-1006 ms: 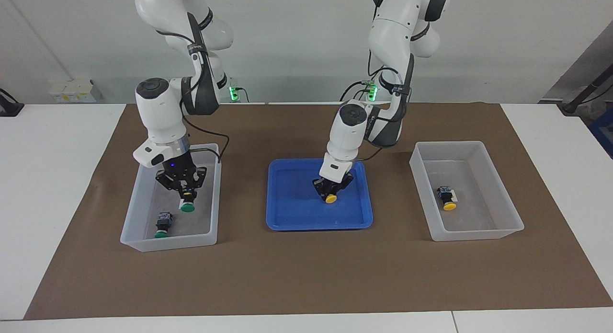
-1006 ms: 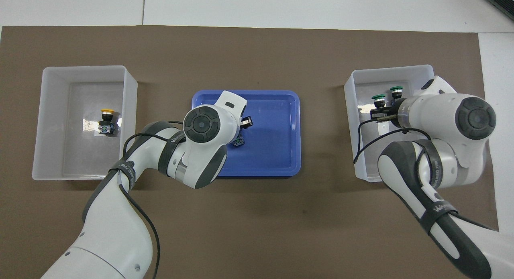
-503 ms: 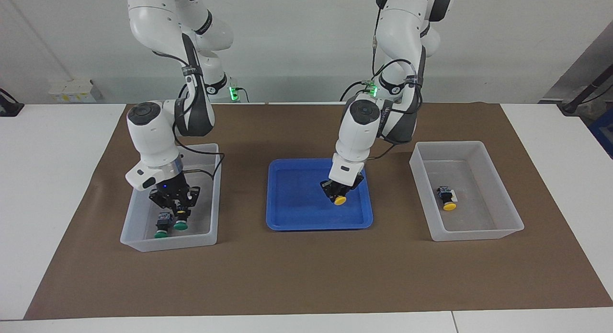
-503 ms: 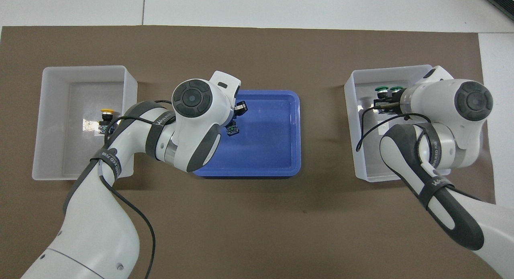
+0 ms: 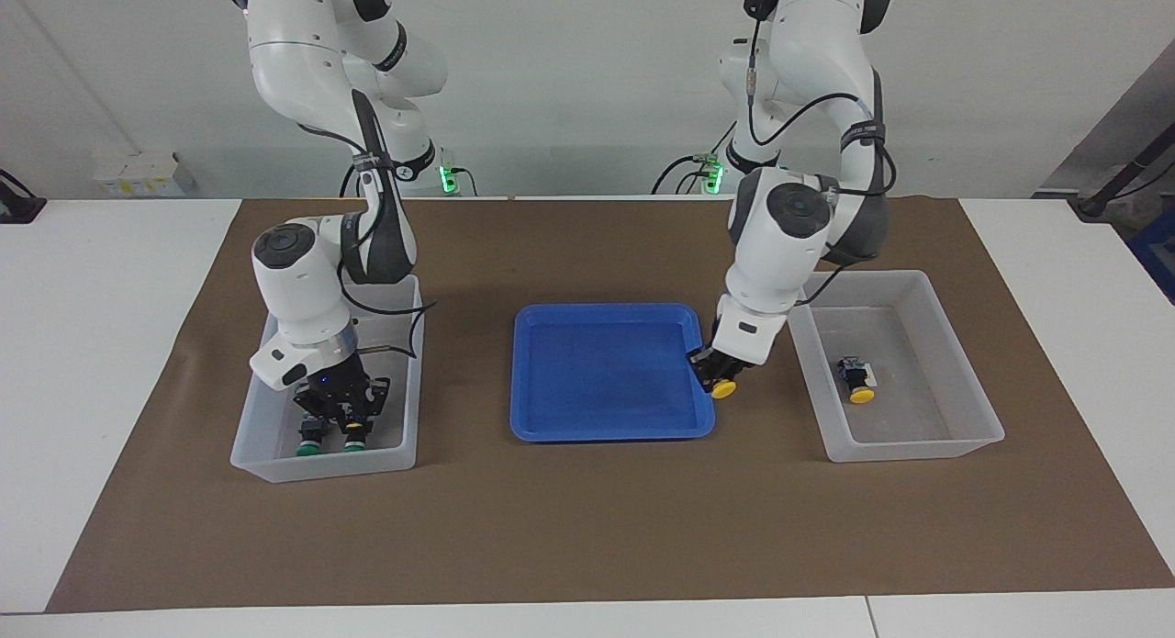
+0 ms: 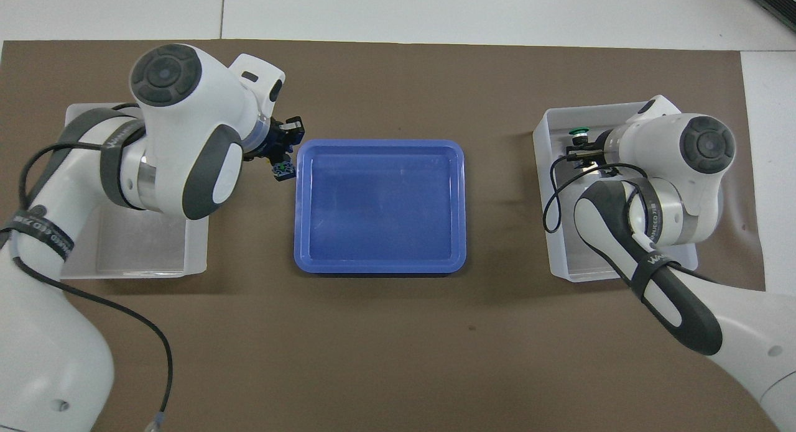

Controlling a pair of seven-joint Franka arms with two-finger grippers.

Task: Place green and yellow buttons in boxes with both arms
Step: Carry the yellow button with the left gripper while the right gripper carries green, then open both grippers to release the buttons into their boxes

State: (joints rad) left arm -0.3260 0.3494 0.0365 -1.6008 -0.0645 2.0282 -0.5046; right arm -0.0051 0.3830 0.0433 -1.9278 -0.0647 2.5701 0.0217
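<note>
Carrying a yellow button, the closed left gripper has left the blue tray for the box with the other yellow one. The right gripper has lowered its green button into its box; whether it has let go I cannot tell.

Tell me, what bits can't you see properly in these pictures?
- Overhead view: the left arm covers the loose yellow button in its box.
- Overhead view: the right arm hides one green button; only the other green button's cap shows.
- Overhead view: the carried yellow button's cap is hidden under its body.
- Facing view: whether the right gripper holds a green button is too small to tell.
</note>
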